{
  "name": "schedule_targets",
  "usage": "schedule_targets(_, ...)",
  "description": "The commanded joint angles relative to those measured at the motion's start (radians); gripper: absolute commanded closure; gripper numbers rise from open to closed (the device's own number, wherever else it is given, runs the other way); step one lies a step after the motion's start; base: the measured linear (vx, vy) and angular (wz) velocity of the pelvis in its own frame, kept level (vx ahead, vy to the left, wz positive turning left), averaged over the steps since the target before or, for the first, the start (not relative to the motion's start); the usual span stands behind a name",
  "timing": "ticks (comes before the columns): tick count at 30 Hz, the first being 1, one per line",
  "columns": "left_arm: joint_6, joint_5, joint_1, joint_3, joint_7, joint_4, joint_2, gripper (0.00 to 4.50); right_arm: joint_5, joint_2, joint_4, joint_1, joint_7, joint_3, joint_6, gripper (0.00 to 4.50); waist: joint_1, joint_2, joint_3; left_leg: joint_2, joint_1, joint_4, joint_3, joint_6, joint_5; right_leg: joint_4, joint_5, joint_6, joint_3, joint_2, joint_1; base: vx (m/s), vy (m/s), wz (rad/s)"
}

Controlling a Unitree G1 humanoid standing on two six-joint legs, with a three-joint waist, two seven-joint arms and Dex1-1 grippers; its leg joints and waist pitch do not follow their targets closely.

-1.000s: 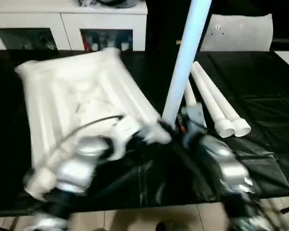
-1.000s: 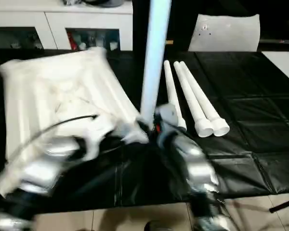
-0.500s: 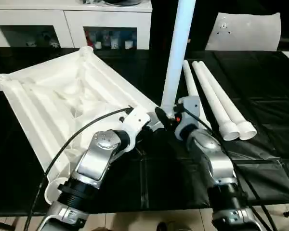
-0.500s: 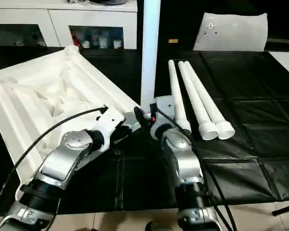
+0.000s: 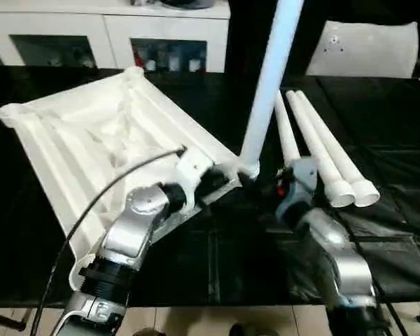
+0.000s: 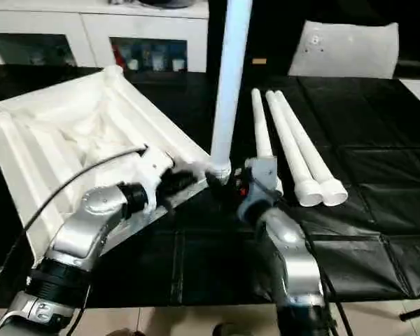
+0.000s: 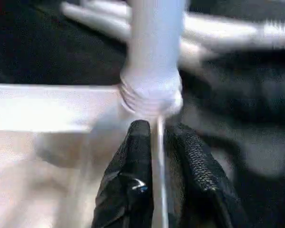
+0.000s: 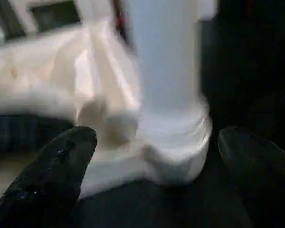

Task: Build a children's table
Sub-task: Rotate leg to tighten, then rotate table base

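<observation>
The children's table top [image 5: 91, 133] lies upside down on the left, white, ribs up. One white leg [image 5: 269, 77] stands upright in its near corner socket [image 5: 249, 169]. My left gripper [image 5: 220, 180] is shut on the top's thin rim just beside that socket; in the left wrist view its fingers [image 7: 135, 156] pinch the edge below the leg's threaded base [image 7: 151, 92]. My right gripper [image 5: 267, 185] sits just right of the leg's base, open. In the right wrist view its fingertips [image 8: 69, 152] stand wide apart on either side of the leg [image 8: 164, 61] without touching it.
Three more white legs [image 5: 315, 143] lie side by side on the black work surface [image 5: 385, 112] to the right. A flat white panel [image 5: 364, 47] leans at the back right. White cabinets [image 5: 105, 31] stand behind. The surface's front edge runs close by my forearms.
My right gripper has opened wide and drawn back a little from the leg's base. The leg stays upright in the socket. My left gripper keeps its hold on the rim.
</observation>
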Motion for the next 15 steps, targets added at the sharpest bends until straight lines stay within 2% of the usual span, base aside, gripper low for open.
schedule_targets(1,0.027,-0.024,-0.006,0.045,0.021,-0.036,0.010,3.52,-0.017,-0.008,-0.024,0.009,0.000,0.015,0.040,0.00,0.004,-0.002,-0.072,0.031,-0.005,-0.055,-0.004,0.070,-0.088,-0.059,-0.105,-0.229,0.046,-0.069,0.064,0.000,0.000,0.00)
schedule_targets(2,0.036,-0.025,-0.012,0.066,0.031,-0.039,0.029,3.52,-0.017,-0.013,-0.026,0.012,0.005,0.029,0.050,0.00,0.004,-0.003,-0.071,0.031,-0.005,-0.057,-0.006,0.061,-0.110,-0.064,-0.158,-0.216,0.044,-0.069,0.062,0.000,0.000,0.00)
schedule_targets(3,0.044,-0.023,-0.018,0.087,0.042,-0.042,0.054,3.52,-0.017,-0.019,-0.027,0.015,0.012,0.046,0.063,0.00,0.006,0.004,-0.070,0.029,-0.002,-0.056,-0.007,0.054,-0.119,-0.065,-0.178,-0.209,0.044,-0.068,0.061,0.000,0.000,0.00)
schedule_targets(4,0.045,-0.019,-0.021,0.098,0.048,-0.041,0.073,3.52,-0.015,-0.023,-0.030,0.016,0.017,0.058,0.073,0.00,0.001,0.002,-0.068,0.028,-0.005,-0.057,-0.007,0.047,-0.132,-0.068,-0.206,-0.192,0.045,-0.067,0.060,0.000,0.000,0.00)
schedule_targets(5,0.065,0.046,-0.028,0.124,0.096,-0.047,0.163,3.52,-0.026,-0.029,-0.027,0.012,0.027,0.094,0.104,0.00,0.000,0.006,-0.067,0.028,-0.003,-0.057,-0.009,0.037,-0.151,-0.069,-0.235,-0.179,0.045,-0.066,0.057,0.000,0.000,0.00)
schedule_targets(6,0.082,0.079,-0.029,0.142,0.117,-0.051,0.210,3.52,-0.033,-0.029,-0.021,0.007,0.030,0.110,0.119,0.00,-0.005,0.003,-0.066,0.027,-0.005,-0.059,-0.011,0.030,-0.162,-0.070,-0.258,-0.159,0.044,-0.063,0.058,0.000,0.000,0.00)
schedule_targets(7,0.110,0.104,-0.028,0.172,0.136,-0.060,0.261,3.52,-0.039,-0.029,-0.012,0.000,0.031,0.126,0.135,0.00,-0.006,0.005,-0.066,0.026,-0.005,-0.058,-0.013,0.025,-0.161,-0.068,-0.267,-0.151,0.044,-0.063,0.058,0.000,0.000,0.00)
schedule_targets(8,0.118,0.109,-0.027,0.180,0.140,-0.063,0.274,3.81,-0.041,-0.029,-0.011,-0.001,0.031,0.130,0.139,0.00,-0.011,0.008,-0.066,0.025,-0.003,-0.059,-0.015,0.014,-0.163,-0.068,-0.282,-0.144,0.044,-0.062,0.055,0.000,0.000,0.00)
schedule_targets(9,0.140,0.145,-0.015,0.206,0.159,-0.076,0.332,3.88,-0.051,-0.028,0.009,-0.013,0.027,0.142,0.145,0.00,-0.011,0.011,-0.066,0.027,0.004,-0.056,-0.014,0.006,-0.170,-0.070,-0.292,-0.149,0.045,-0.063,0.049,0.000,0.000,0.00)
schedule_targets(10,0.140,0.145,-0.015,0.206,0.159,-0.076,0.332,3.88,-0.051,-0.028,0.009,-0.013,0.027,0.142,0.145,0.00,-0.009,0.012,-0.066,0.028,0.007,-0.055,-0.014,0.005,-0.169,-0.069,-0.285,-0.154,0.046,-0.063,0.047,0.000,0.000,0.00)
schedule_targets(11,0.148,0.173,-0.001,0.212,0.161,-0.083,0.374,3.91,-0.057,-0.026,0.026,-0.022,0.022,0.148,0.147,0.00,-0.006,0.015,-0.065,0.031,0.005,-0.058,-0.015,0.000,-0.159,-0.063,-0.247,-0.170,0.047,-0.062,0.048,0.000,0.000,0.00)
schedule_targets(12,0.159,0.201,0.018,0.213,0.156,-0.094,0.416,4.01,-0.066,-0.023,0.043,-0.030,0.017,0.152,0.151,0.00,-0.003,0.019,-0.067,0.032,0.008,-0.059,-0.015,-0.005,-0.159,-0.058,-0.217,-0.180,0.046,-0.060,0.045,0.000,0.000,0.00)
schedule_targets(13,0.172,0.220,0.033,0.221,0.161,-0.099,0.445,4.15,-0.073,-0.020,0.060,-0.040,0.013,0.155,0.151,0.00,-0.005,0.019,-0.066,0.031,0.007,-0.060,-0.015,-0.006,-0.163,-0.057,-0.209,-0.184,0.046,-0.059,0.045,0.000,0.000,0.00)
schedule_targets(14,0.201,0.238,0.062,0.235,0.168,-0.108,0.494,4.26,-0.079,-0.016,0.091,-0.061,-0.003,0.162,0.156,0.00,-0.002,0.024,-0.067,0.032,0.010,-0.060,-0.015,-0.014,-0.170,-0.054,-0.191,-0.193,0.046,-0.060,0.043,0.000,0.000,0.00)
schedule_targets(15,0.212,0.242,0.072,0.239,0.168,-0.113,0.508,4.30,-0.080,-0.015,0.098,-0.068,-0.009,0.163,0.158,0.00,-0.005,0.017,-0.067,0.029,0.004,-0.061,-0.015,-0.017,-0.166,-0.051,-0.177,-0.197,0.046,-0.060,0.047,0.000,0.000,0.00)
